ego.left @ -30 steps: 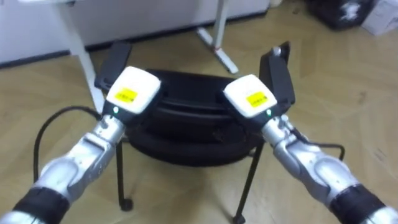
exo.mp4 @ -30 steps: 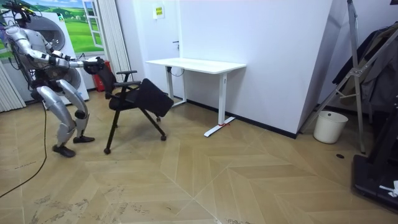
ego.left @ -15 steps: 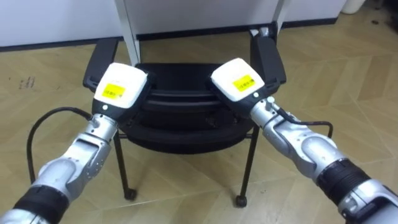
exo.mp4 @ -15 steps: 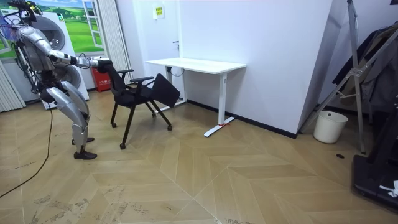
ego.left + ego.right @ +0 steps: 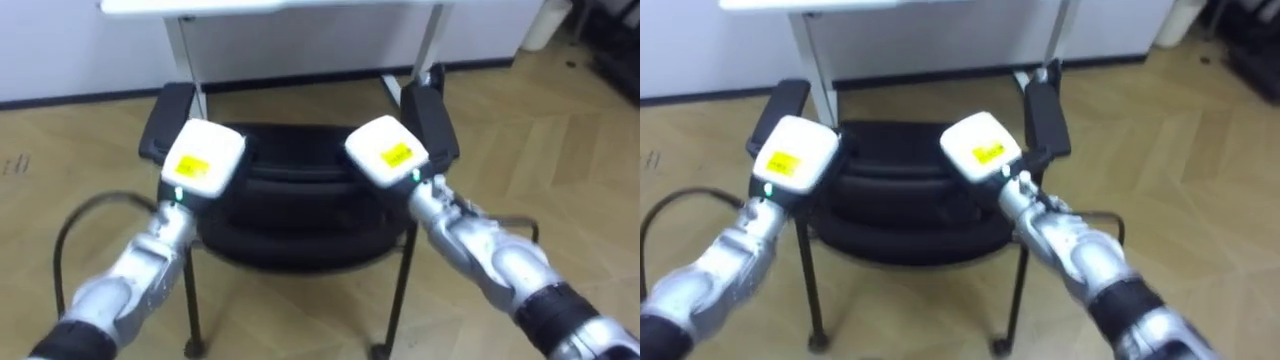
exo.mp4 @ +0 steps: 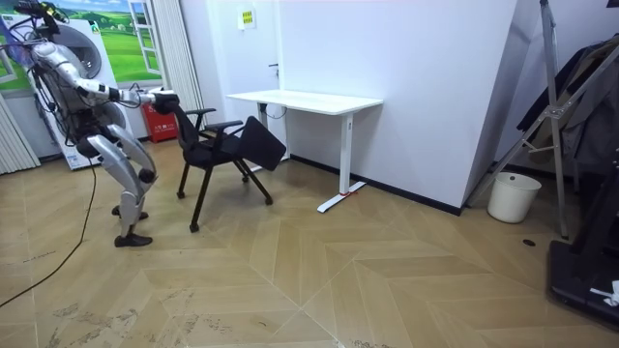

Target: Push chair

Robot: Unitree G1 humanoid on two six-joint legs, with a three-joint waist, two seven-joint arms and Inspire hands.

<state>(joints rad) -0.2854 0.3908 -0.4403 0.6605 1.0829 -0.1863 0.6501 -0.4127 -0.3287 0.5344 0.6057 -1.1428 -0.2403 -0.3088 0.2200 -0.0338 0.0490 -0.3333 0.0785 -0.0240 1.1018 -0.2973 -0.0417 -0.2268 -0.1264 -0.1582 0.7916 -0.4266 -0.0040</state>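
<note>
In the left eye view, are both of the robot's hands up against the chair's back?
Yes, the left hand and the right hand both rest against the top of the black chair, one near each armrest.

Black armchair [image 6: 224, 145] (thin metal legs) stands upright beside white desk [image 6: 305, 101].

Silver forearms, blk cuffs; robot hand [image 5: 203, 163] backs white w/ yellow stickers.
</note>
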